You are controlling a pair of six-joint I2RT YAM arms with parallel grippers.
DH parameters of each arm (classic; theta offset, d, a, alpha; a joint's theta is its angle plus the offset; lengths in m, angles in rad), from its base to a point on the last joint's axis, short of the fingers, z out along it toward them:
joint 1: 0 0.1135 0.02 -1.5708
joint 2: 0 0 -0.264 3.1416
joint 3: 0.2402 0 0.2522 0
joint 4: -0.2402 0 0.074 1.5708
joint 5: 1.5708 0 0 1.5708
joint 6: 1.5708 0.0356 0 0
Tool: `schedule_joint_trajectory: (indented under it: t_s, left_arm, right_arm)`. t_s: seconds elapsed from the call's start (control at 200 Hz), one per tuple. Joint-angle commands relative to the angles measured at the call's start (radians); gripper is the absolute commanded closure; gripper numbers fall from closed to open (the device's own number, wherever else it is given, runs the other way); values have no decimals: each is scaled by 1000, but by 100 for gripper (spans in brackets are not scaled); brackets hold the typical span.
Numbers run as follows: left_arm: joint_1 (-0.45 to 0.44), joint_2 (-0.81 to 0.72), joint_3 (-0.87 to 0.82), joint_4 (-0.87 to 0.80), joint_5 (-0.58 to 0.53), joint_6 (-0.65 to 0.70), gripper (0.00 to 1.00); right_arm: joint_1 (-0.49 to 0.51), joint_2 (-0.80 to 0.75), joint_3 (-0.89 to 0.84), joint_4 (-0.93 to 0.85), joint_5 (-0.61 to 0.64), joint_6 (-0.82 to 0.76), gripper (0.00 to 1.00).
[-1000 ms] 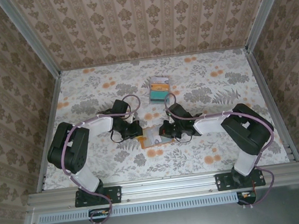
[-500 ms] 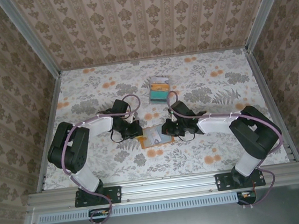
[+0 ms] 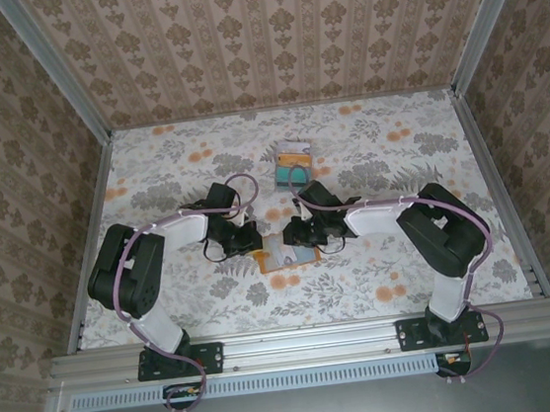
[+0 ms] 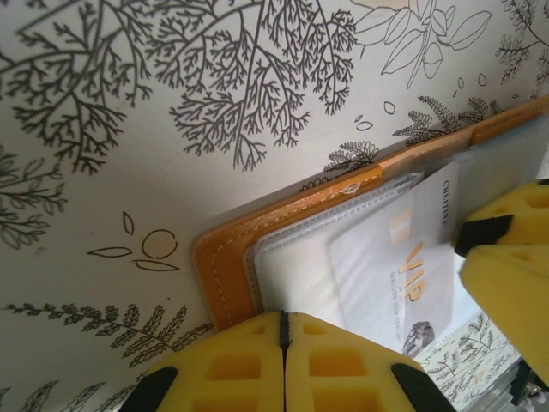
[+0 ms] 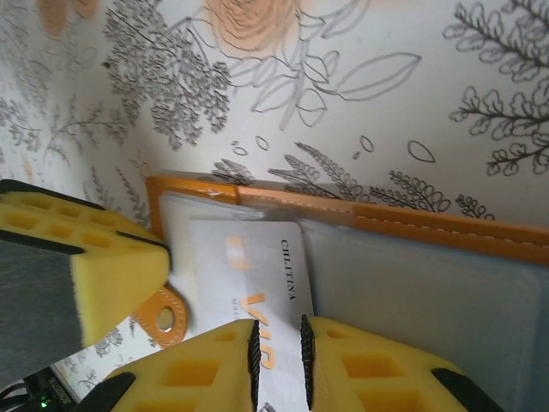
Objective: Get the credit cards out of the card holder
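Observation:
The orange card holder point(image 3: 285, 256) lies open and flat between the two arms, its stitched edge point(image 4: 225, 268) and pale inner panel point(image 5: 429, 296) showing. A whitish credit card point(image 5: 244, 262) printed "VIP" sticks partly out of its clear pocket point(image 4: 300, 275). My left gripper point(image 4: 284, 319) is shut, its tips pressed onto the holder's edge. My right gripper point(image 5: 279, 350) hovers flat over the whitish card point(image 4: 390, 257), its jaws a narrow gap apart and the card showing through the gap. A small stack of teal, orange and white credit cards point(image 3: 293, 163) lies further back.
The holder's orange snap tab point(image 5: 163, 318) lies beside the left gripper's yellow finger point(image 5: 94, 270). The right gripper's finger point(image 4: 506, 275) crowds the card from the right in the left wrist view. The flowered tablecloth point(image 3: 399, 162) is fenced by metal rails and patterned walls.
The right gripper has slid left over the holder, towards the left gripper, and its jaws have parted a little. The left arm has stayed in place.

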Motion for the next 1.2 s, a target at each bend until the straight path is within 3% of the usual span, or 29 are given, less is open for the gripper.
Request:
schedule_joint_trajectory:
  t_s: [0.0,0.54,1.025,1.195]
  left_arm:
    - [-4,25,16,-27,-9,21,94]
    - [-5,22,13,-28,-9,21,94]
    - [-13,15,6,-23,-12,16,94]
    - [-15,10,4,-24,-15,15,94]
  right_arm:
    - [9,12,9,-46,-14,-25,76]
    - [6,-66,-50,-63,43,-31,74]
    - [36,20,-30,10,-41,0,75]
    - [36,9,-44,9,-21,8,86]
